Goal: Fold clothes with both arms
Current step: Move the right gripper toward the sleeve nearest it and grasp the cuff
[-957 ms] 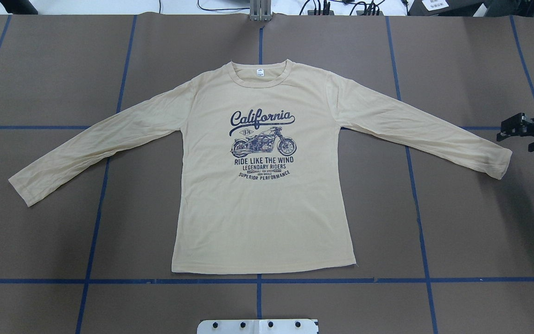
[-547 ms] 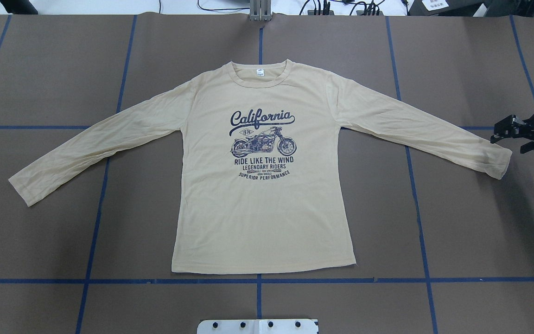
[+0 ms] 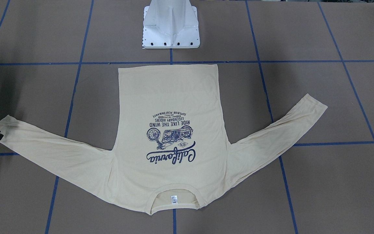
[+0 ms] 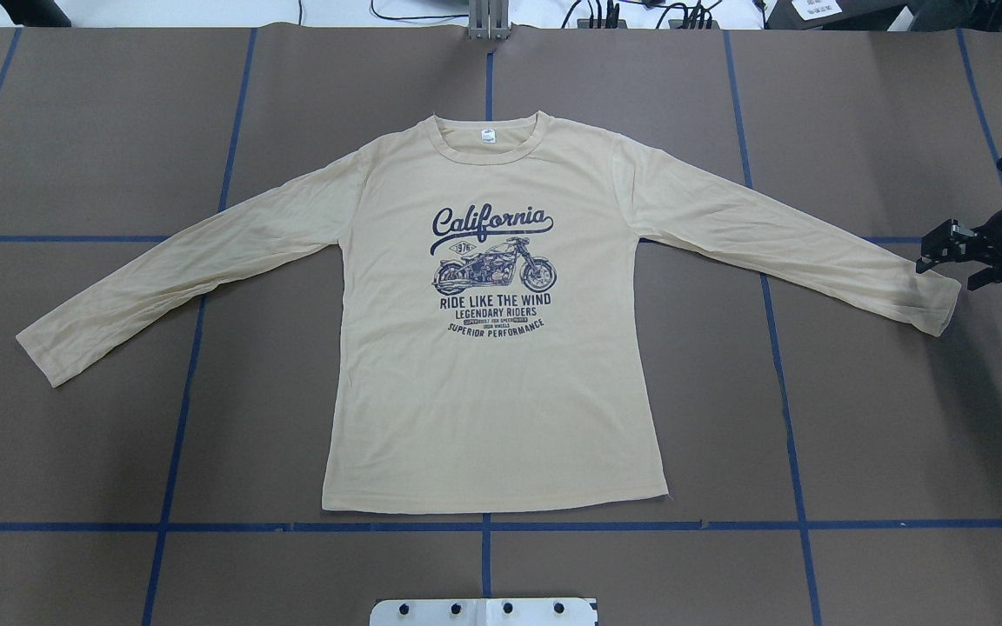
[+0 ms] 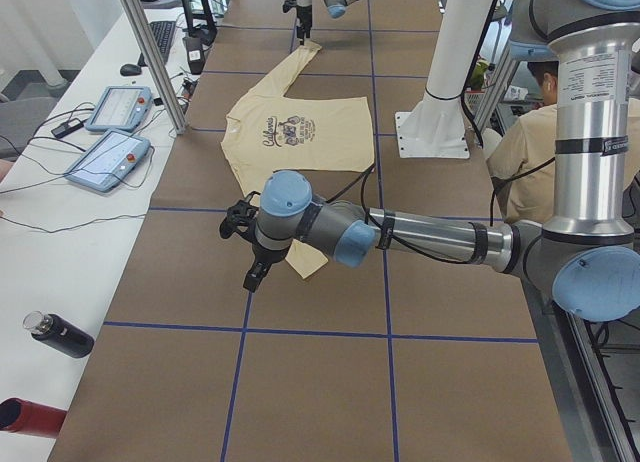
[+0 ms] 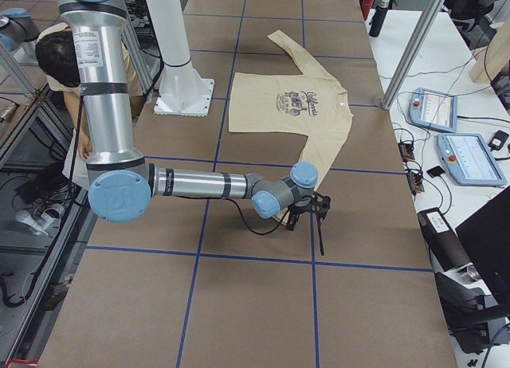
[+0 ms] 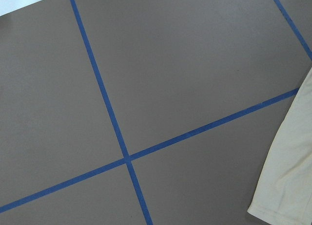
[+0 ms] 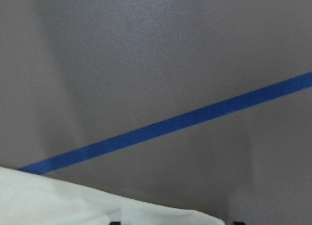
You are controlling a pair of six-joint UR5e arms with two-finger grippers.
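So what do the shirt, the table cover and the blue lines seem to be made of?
Shirt: thin soft knit, probably cotton jersey, matte; it lies limp, with fine wrinkles on the sleeves. Table cover: looks like brown paper or card, matte; even, dull, no gloss. Blue lines: probably adhesive tape, slightly smooth; narrow strips with small joins.

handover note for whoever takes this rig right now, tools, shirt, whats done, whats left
Right tool: open, empty, at the right-side cuff, not gripping it.
Left tool: near the left-side cuff; seen only from the side, so open or shut is unclear.
Pale cream-yellow long-sleeved T-shirt: flat, print up, sleeves spread on the brown paper-covered table.
Done: nothing folded.
Left: probably grasp the cuffs, fold the sleeves in, then the body.
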